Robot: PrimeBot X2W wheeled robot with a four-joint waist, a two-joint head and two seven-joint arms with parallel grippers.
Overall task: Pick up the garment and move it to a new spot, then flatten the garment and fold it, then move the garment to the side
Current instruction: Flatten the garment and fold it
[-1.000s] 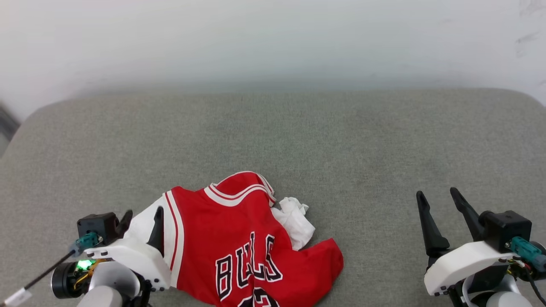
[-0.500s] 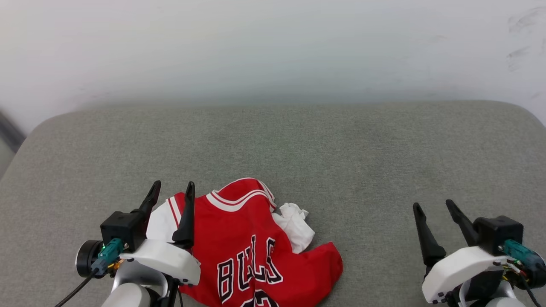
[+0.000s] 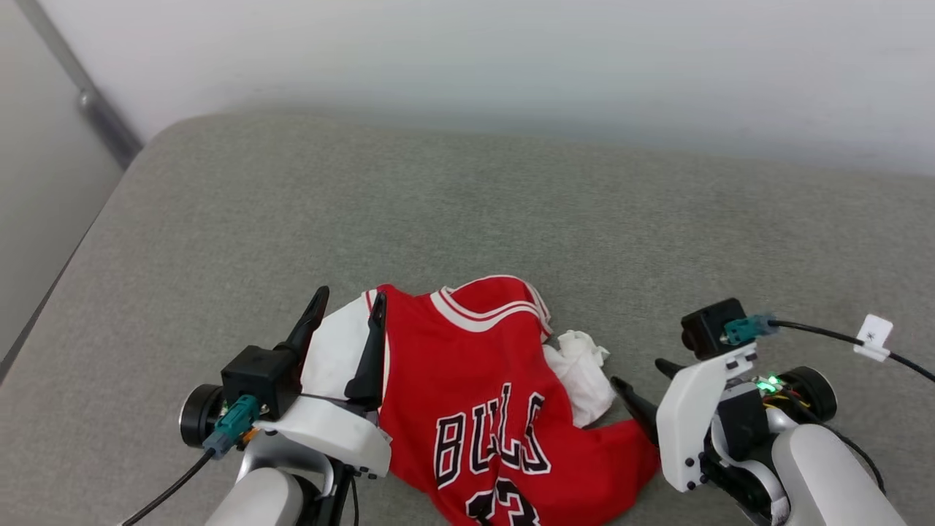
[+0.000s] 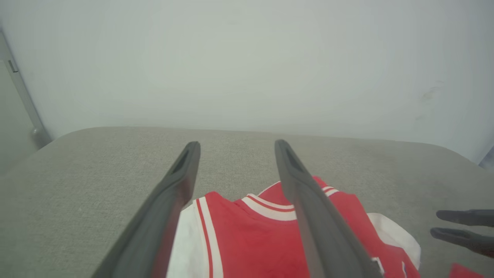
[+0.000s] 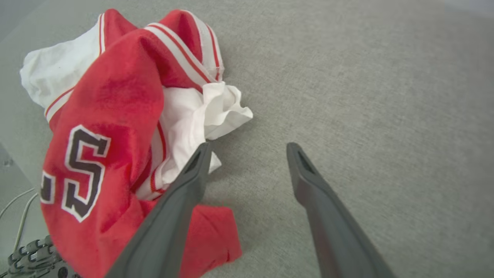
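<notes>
Two tools stand fully open and empty: the left tool (image 3: 350, 294) over the crumpled garment's (image 3: 467, 365) left edge, the right tool (image 3: 639, 371) just beside its right edge, on the grey surface (image 3: 511, 204). Step in hand: pickup. The next move likely requires lowering each tool onto cloth, then closing.

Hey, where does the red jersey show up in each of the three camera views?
Head view: jersey, lower centre, on the grey cushion.
Left wrist view: jersey, bottom edge, centre to right.
Right wrist view: jersey, left half, crumpled.
Shared landmark: its white-and-red striped collar.
</notes>
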